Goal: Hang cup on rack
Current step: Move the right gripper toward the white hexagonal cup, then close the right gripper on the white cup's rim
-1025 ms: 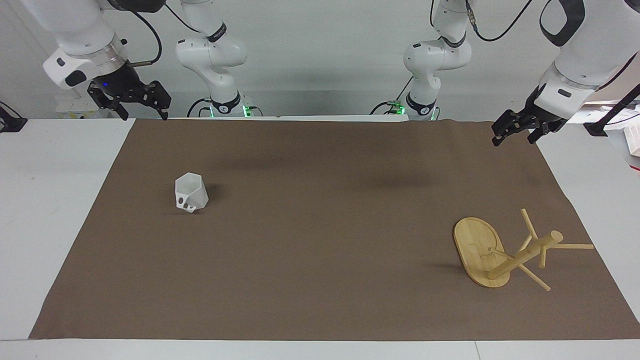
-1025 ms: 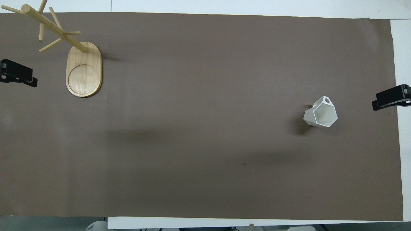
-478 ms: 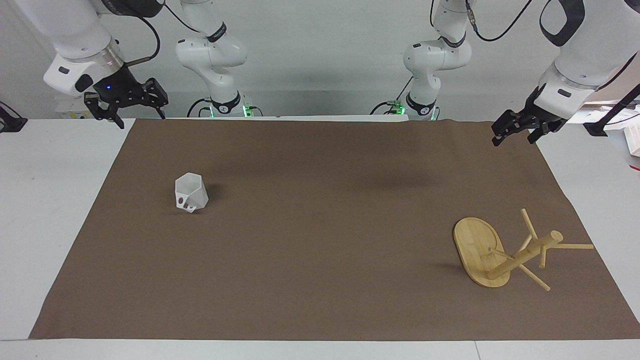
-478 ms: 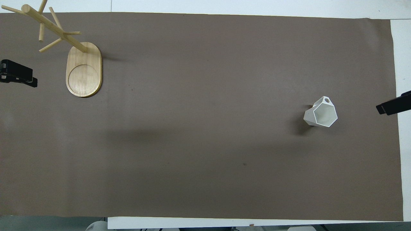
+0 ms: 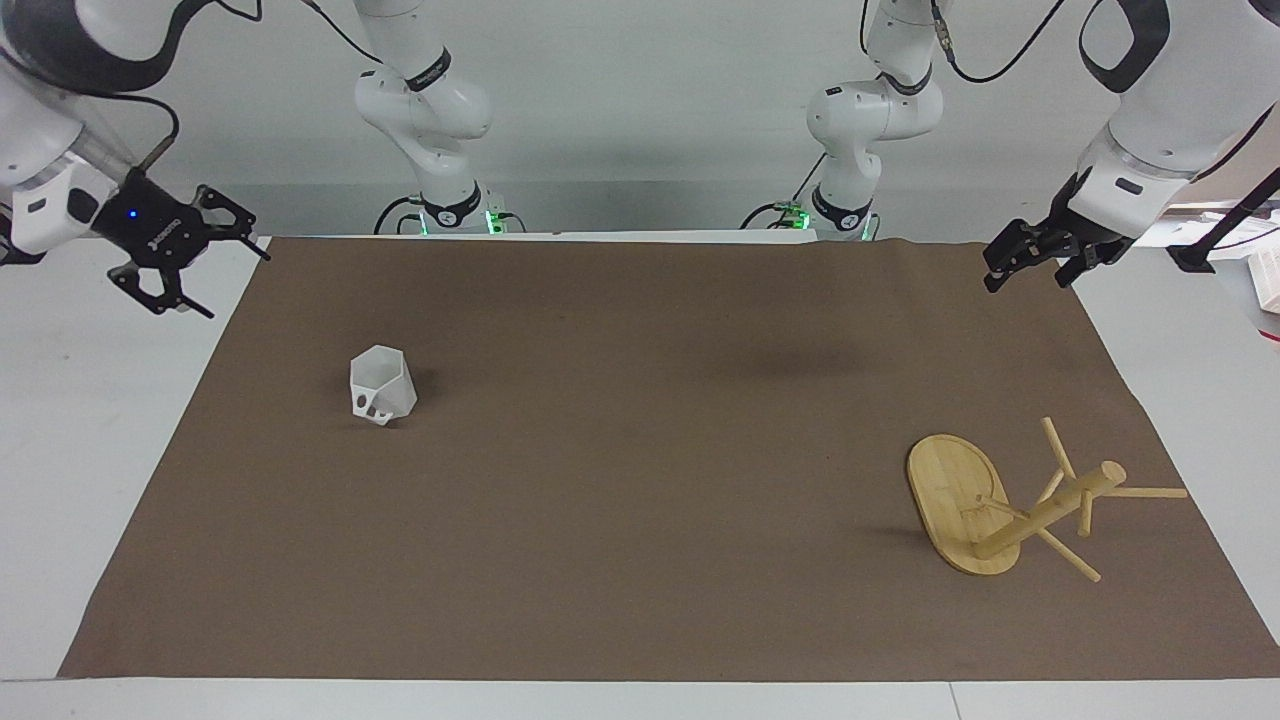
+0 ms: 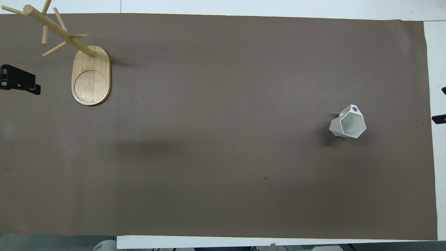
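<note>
With both grippers wide and empty, right gripper [image 5: 212,271] upper left could tip the cup [image 5: 381,384]; left gripper [image 5: 1030,266] waits upper right, rack [image 5: 1010,505] lower right.

One camera sits high across the worktop [image 5: 100,420] from the robots and faces them, far enough back to take in the whole brown mat [image 5: 640,450] with both arm bases above it. The other hangs high over the middle of the same mat [image 6: 223,104], looking about straight down at it, the picture turned half a turn. Both share the mat, with the rack [image 5: 965,515] [image 6: 90,75] near the left arm's end and the cup [image 5: 381,385] [image 6: 348,122] well apart from it.
</note>
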